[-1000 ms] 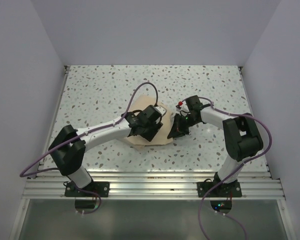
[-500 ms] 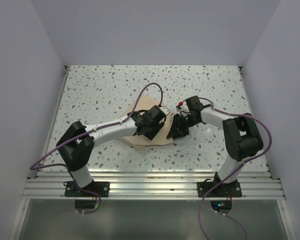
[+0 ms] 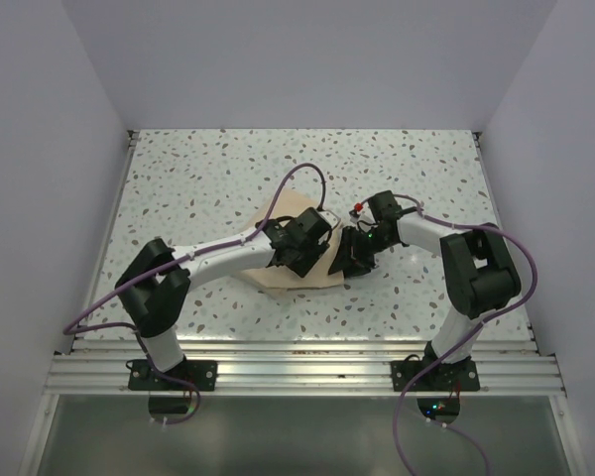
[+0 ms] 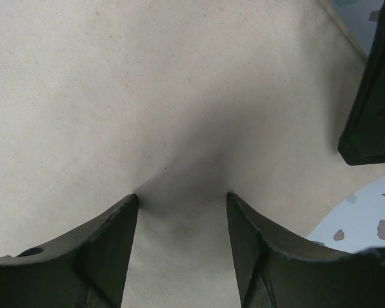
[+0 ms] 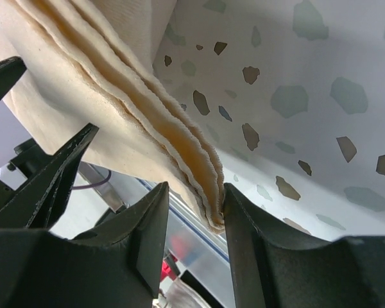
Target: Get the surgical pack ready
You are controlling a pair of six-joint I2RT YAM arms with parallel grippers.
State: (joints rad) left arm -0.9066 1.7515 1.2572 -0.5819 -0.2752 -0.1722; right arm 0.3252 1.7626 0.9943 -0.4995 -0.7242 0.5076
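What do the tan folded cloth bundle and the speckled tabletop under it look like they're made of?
Tan folded cloth bundle: probably woven cotton or canvas, matte. A fine weave grain shows up close, and its edge shows several soft stacked layers.
Speckled tabletop: a pale, smooth, hard surface with grey and brown flecks in a terrazzo pattern. Whether it is real stone or printed laminate can't be told.

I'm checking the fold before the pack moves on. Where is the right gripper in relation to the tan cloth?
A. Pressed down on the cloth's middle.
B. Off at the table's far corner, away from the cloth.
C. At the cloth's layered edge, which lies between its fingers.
C: the right wrist view shows the tan cloth with its stacked edge running into the gap between the parted fingers of the right gripper.
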